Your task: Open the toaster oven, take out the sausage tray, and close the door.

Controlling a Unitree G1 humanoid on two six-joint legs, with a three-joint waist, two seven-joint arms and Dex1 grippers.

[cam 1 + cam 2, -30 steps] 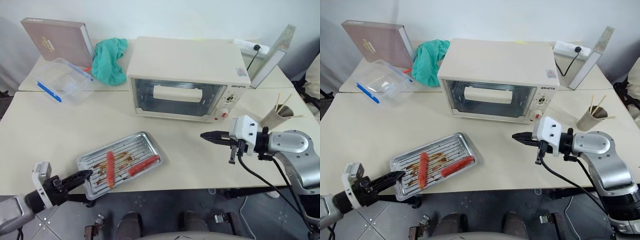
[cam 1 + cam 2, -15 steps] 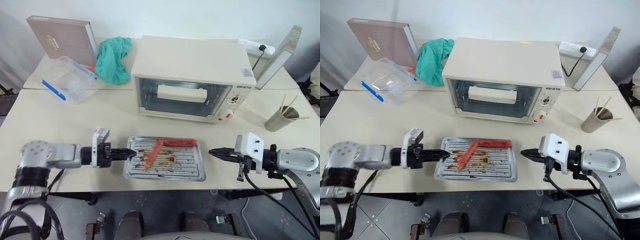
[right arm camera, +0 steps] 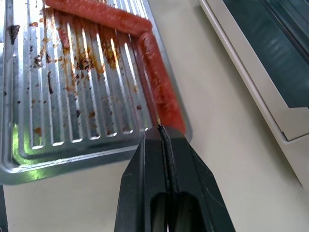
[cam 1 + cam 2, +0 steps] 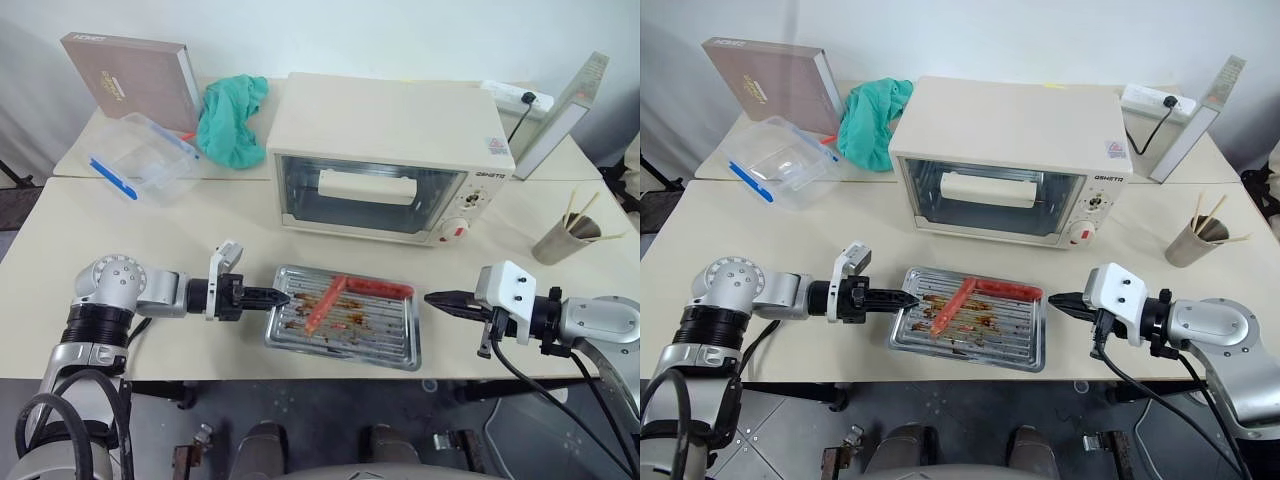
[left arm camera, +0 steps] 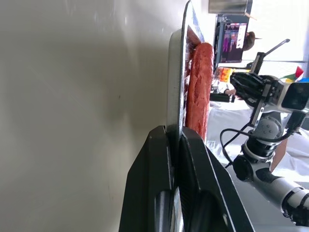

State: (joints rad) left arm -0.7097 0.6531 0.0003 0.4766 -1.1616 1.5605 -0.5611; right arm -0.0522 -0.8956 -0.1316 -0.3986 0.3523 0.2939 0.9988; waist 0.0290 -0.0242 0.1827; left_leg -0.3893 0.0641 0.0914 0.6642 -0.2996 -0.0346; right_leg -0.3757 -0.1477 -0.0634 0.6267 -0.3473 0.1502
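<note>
Surface (image 4: 120, 235): broad cream tabletop, two slabs joined along a seam behind the oven line; white wall behind; grey tiled floor below the front edge.

Toaster oven (image 4: 390, 150): boxy cream-white countertop unit at the rear centre, knobs and a red-marked dial at its right. Door (image 4: 362, 196): clear glass panel in a cream frame with a long cream bar handle, standing shut.

Sausage tray (image 4: 345, 330): shiny ridged rectangular metal tray with rounded corners, flat on the surface in front of the oven, bearing two red sausages that meet at an angle. A second ago it lay askew nearer the left front edge; it now sits squarer and more central, between the two grippers.

Left gripper (image 4: 278, 296): two black fingers closed on the tray's left rim; the wrist view shows the rim pinched between the fingers (image 5: 157, 193). A second ago it sat low at the front left corner.

Right gripper (image 4: 1058, 300): fingers pressed together, holding nothing, tip just off the tray's right edge; placed much as before.

Other items: brown flat box (image 4: 130, 75) propped rear left; teal crumpled cloth (image 4: 230, 120) beside the oven; clear plastic box with blue trim (image 4: 140, 160); white power strip (image 4: 515, 95) rear right; metal cup of wooden sticks (image 4: 562, 240) at right.
</note>
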